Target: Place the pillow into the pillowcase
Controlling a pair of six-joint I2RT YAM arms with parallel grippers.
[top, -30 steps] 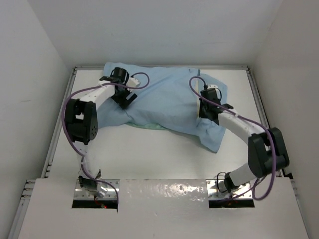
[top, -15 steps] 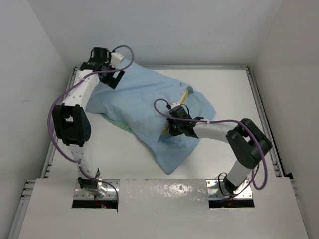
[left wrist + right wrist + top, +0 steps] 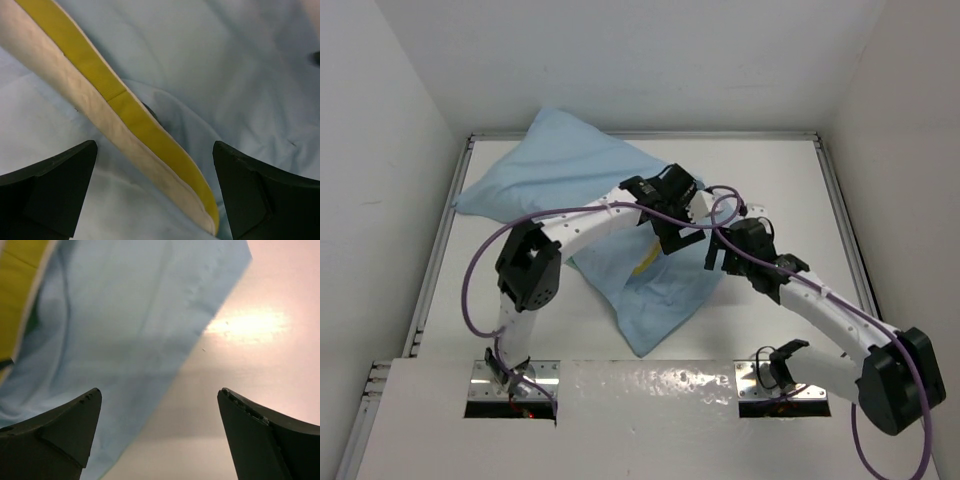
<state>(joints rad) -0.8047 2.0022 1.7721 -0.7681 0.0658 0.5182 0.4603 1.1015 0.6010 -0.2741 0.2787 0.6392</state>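
The pillowcase (image 3: 550,170), light blue side out, lies slantwise from the far left corner down to the table's middle front, nearly flat, with no pillow inside. A sliver of the cloth's yellow edge (image 3: 645,265) shows at the case's mouth. In the left wrist view a narrow cream and yellow fabric band runs diagonally over the pillowcase (image 3: 225,65). My left gripper (image 3: 154,150) hangs open just above that edge, over the mouth (image 3: 672,235). My right gripper (image 3: 160,390) is open over the pillowcase's (image 3: 125,315) right border, holding nothing (image 3: 717,252).
White walls close in the table on three sides. Bare tabletop (image 3: 790,190) lies right of the cloth, and it shows in the right wrist view (image 3: 250,340). The left arm (image 3: 580,220) stretches across the pillowcase. Purple cables loop near both wrists.
My right gripper opened and let go of the cloth, shifting right. My left arm swung from the far left corner to the case's mouth. The pillowcase bunched toward the far left.
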